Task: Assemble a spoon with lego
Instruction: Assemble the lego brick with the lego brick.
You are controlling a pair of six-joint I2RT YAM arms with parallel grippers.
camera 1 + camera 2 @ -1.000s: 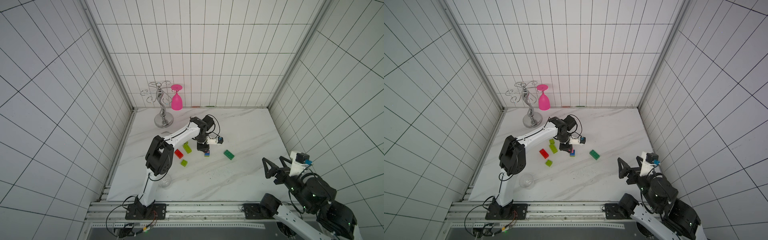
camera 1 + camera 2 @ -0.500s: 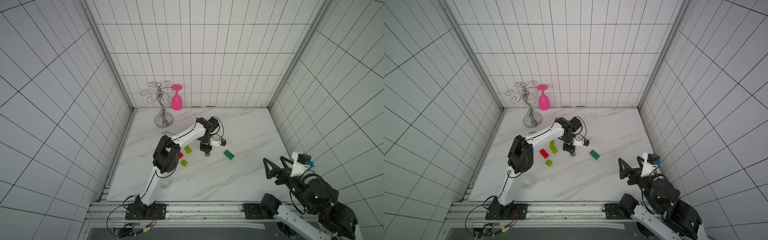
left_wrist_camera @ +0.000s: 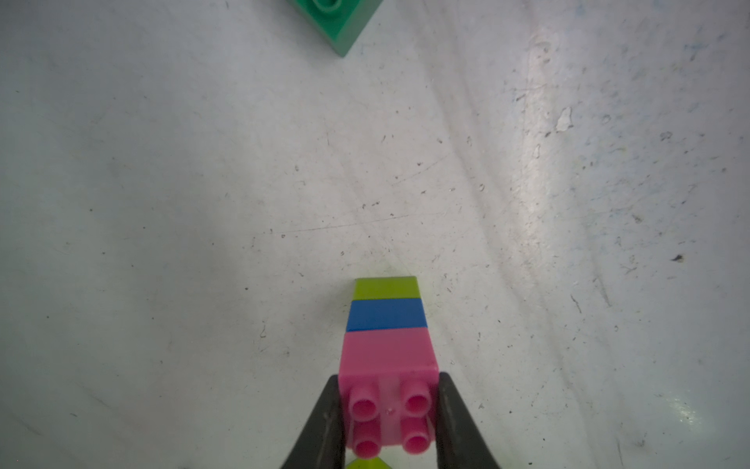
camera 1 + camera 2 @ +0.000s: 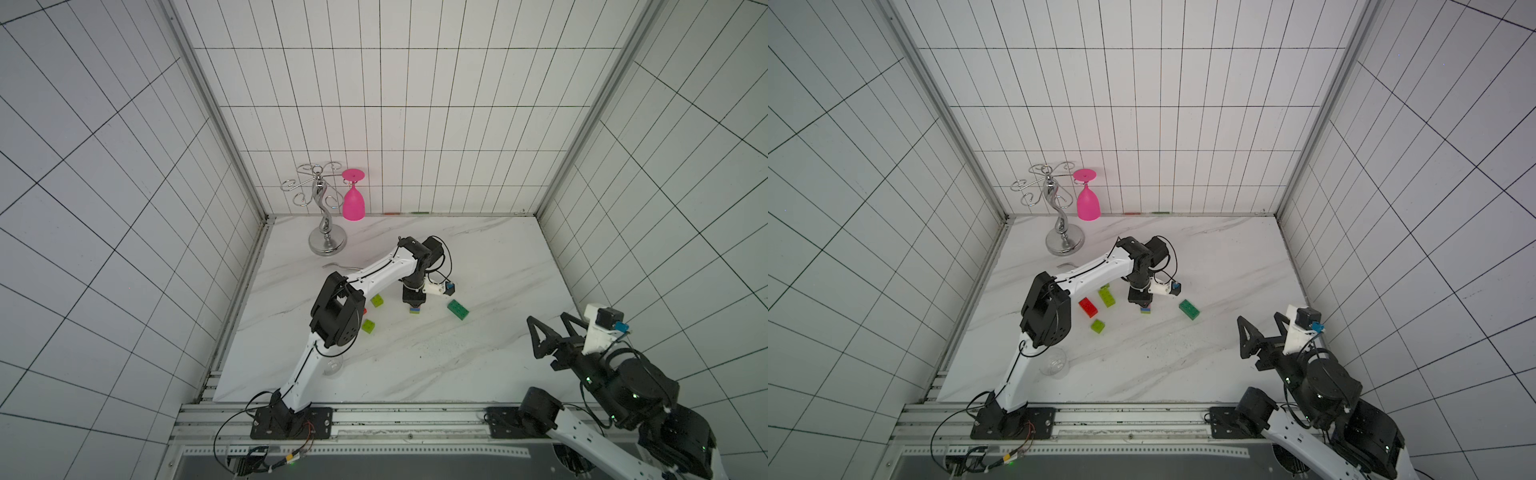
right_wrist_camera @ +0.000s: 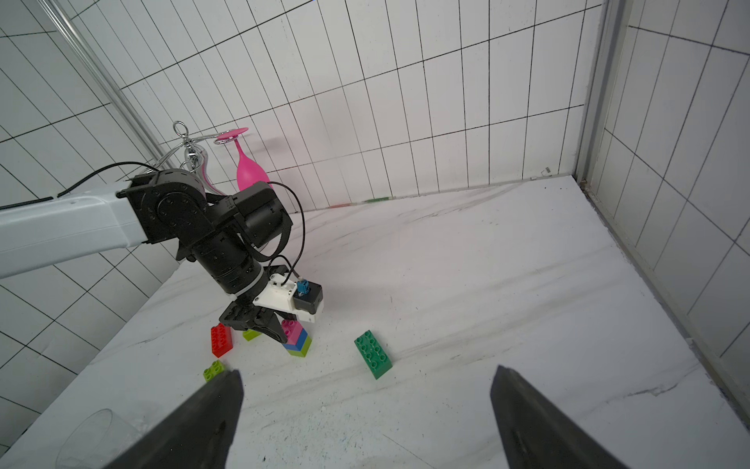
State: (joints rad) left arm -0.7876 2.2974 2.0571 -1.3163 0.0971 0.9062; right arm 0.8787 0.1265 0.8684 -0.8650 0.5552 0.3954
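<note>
Looks like the stem (image 3: 386,325) is stacked, left gripper (image 3: 388,418) pinching its pink top, right gripper (image 4: 546,322) spread wide near-right, so next probably means fetching the dark-green brick (image 4: 458,310).

Stack (image 3: 385,349) pink, blue, lime; loose brick (image 5: 372,354) dark green; table (image 5: 487,284) white-marbled.

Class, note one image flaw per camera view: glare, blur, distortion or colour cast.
Left wrist view: glare streaks the table, and the pink brick looks soft. Right wrist view: tile lines bow. Both top views: wide-angle distortion stretches the side walls.
</note>
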